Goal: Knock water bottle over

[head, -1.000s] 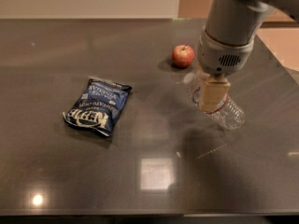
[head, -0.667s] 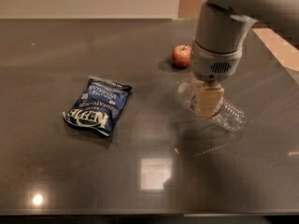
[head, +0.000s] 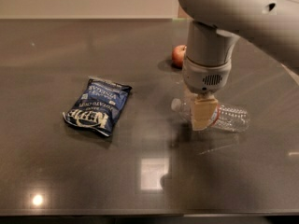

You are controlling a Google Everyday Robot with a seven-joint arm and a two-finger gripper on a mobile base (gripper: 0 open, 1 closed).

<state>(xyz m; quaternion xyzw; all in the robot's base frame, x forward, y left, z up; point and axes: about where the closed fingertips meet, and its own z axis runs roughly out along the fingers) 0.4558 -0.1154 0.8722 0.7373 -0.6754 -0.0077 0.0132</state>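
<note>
The water bottle (head: 230, 116), clear ribbed plastic, is on its side just above the dark table (head: 70, 171). Its white cap (head: 176, 105) points left and its base points right. A thin red band shows just right of the gripper. My gripper (head: 203, 113) hangs from the large grey arm and points straight down. It is at the bottle's upper body and covers that part of it from view.
A red apple (head: 179, 56) sits behind the arm, farther back on the table. A blue chip bag (head: 98, 106) lies flat to the left of the bottle. Bright ceiling light reflections show on the near part of the tabletop.
The arm has moved left and nearer to the camera. The bottle now is nearly level above the table, with its cap showing to the left of the gripper.
</note>
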